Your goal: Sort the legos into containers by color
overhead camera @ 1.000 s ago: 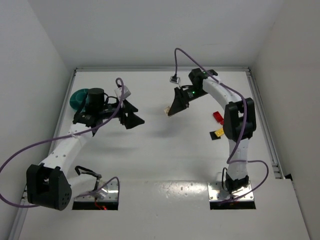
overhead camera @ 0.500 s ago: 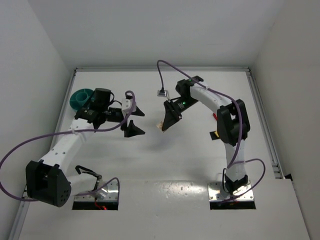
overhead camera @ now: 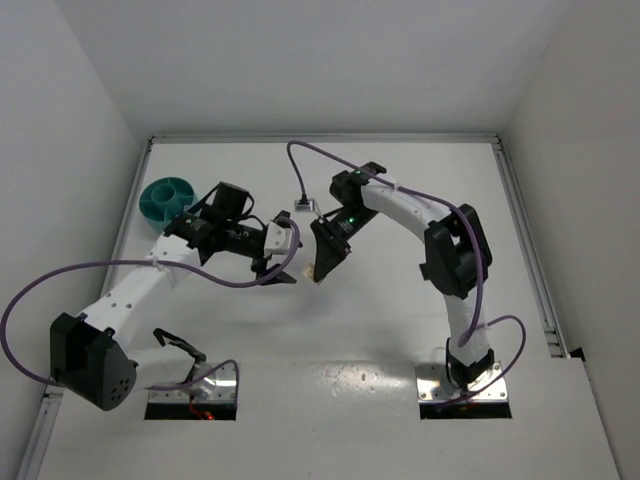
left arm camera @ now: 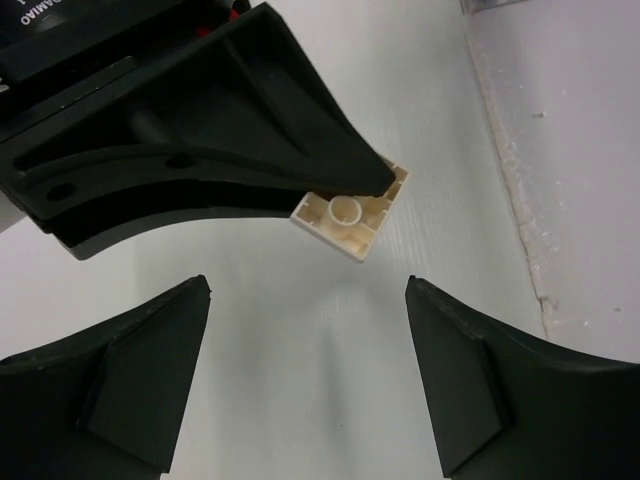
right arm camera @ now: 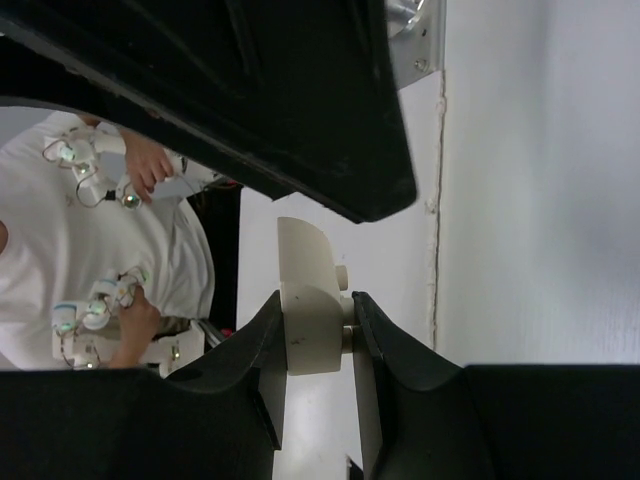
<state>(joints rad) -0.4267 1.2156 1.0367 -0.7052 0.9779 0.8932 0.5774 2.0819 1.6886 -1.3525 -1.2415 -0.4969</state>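
My right gripper is shut on a tan brick and holds it above the table near the middle. My left gripper is open and empty, with its jaws wide apart. It faces the tan brick, which sits just beyond its fingertips, apart from them. In the top view the left gripper is right beside the right gripper. The teal bowl stands at the far left. The other bricks are hidden behind the right arm.
The table's right rail and back wall edge bound the table. A purple cable loops above the right wrist. The left gripper's finger fills the top of the right wrist view.
The right gripper has carried the tan brick left and nearer. The left gripper has moved slightly right and nearer. The two grippers now meet at the table's middle.
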